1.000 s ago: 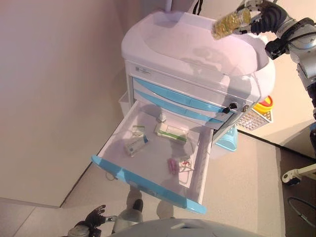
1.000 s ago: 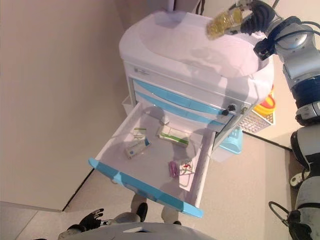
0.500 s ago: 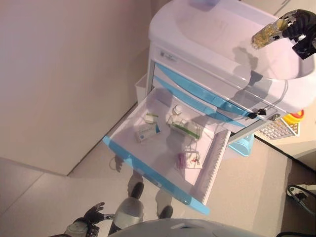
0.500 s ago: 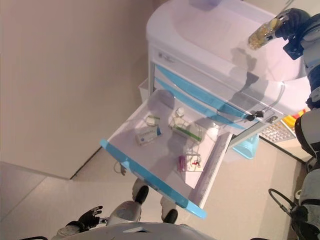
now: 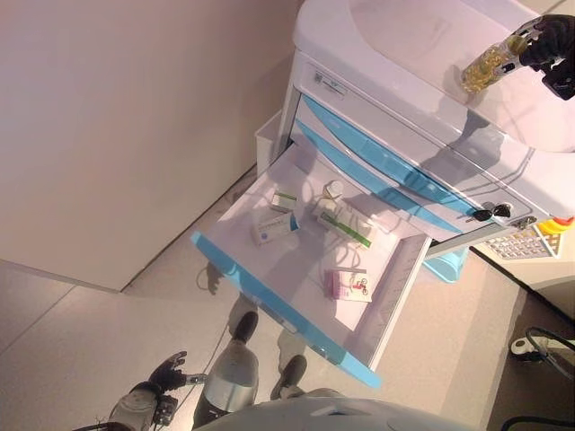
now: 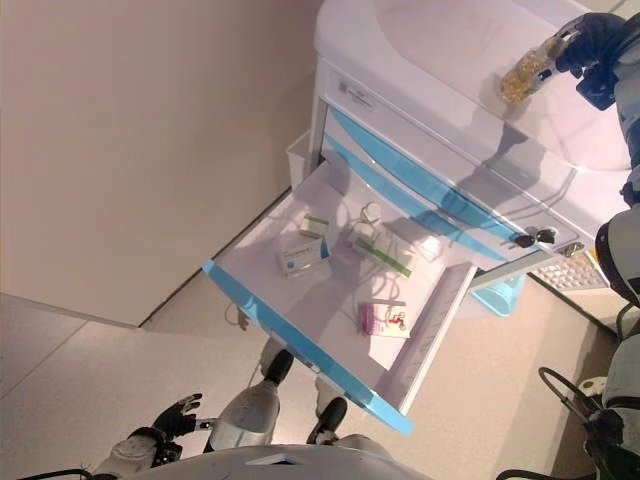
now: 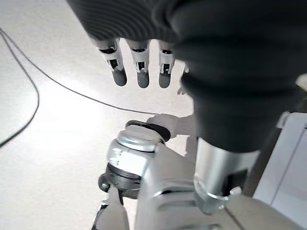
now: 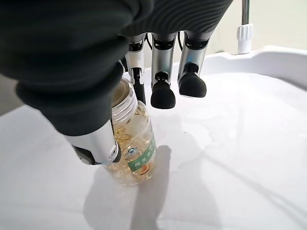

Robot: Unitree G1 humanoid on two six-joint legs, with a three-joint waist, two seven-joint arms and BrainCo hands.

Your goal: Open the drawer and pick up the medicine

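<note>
My right hand (image 5: 550, 45) is shut on a clear medicine bottle (image 5: 486, 69) full of yellow capsules, held over the right part of the cart's white top (image 5: 404, 36). In the right wrist view the thumb and a finger (image 8: 136, 76) pinch the bottle (image 8: 134, 148) near its neck. The bottle stands upright at the top's surface; I cannot tell if it touches. The bottom drawer (image 5: 269, 292) with a blue front is pulled wide open. My left hand (image 5: 166, 373) hangs low beside the robot, open and empty, and also shows in the left wrist view (image 7: 139, 72).
In the drawer lie a blue-and-white box (image 5: 274, 227), a green-striped box (image 5: 344, 226), a pink packet (image 5: 349, 285) and a small white bottle (image 5: 332, 190). Two closed blue-handled drawers (image 5: 386, 171) sit above. A wall runs on the left. A white basket (image 5: 530, 241) hangs at the cart's right.
The whole picture has shifted, so the camera moved. The bottle stays in my right hand over the cart top, now turned more upright and closer to the surface.
</note>
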